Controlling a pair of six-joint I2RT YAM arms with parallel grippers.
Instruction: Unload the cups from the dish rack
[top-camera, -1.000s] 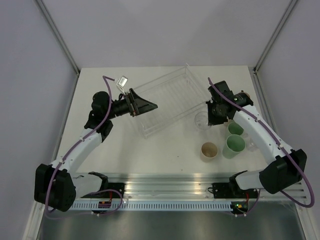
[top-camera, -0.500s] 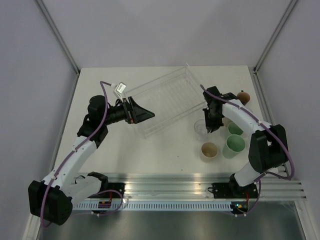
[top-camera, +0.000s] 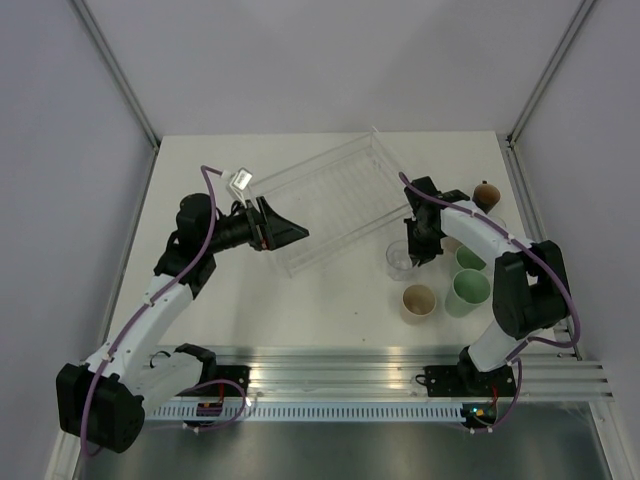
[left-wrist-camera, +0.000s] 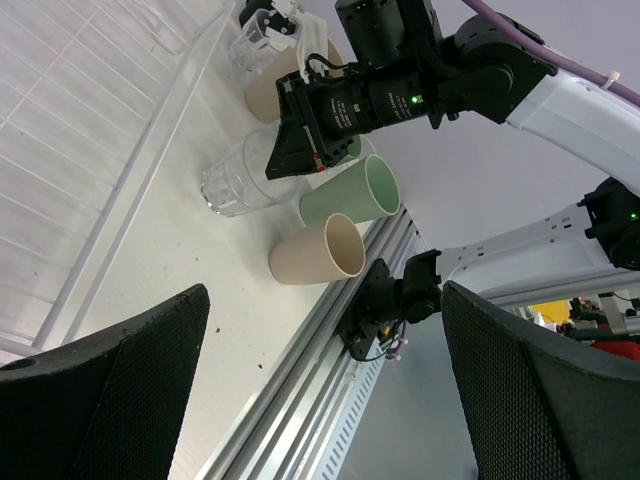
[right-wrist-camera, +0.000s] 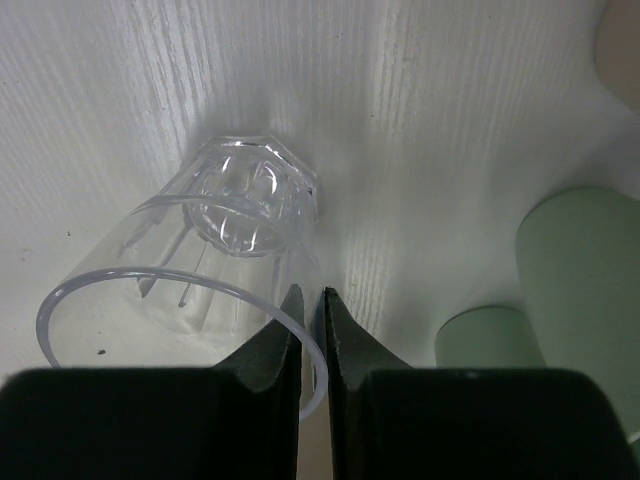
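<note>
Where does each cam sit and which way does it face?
Top external: high behind the robot, looking down on the table; shows left arm, right arm, dish rack.
Left wrist: faces the right arm across the table; open left gripper frames the bottom.
Right wrist: looks down into the clear cup; shut right gripper pinches its rim.
Shared: clear cup in all three.

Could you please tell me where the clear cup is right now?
The clear cup stands right of the dish rack, just behind the beige cup in the top view, its rim pinched by the right gripper.
</note>
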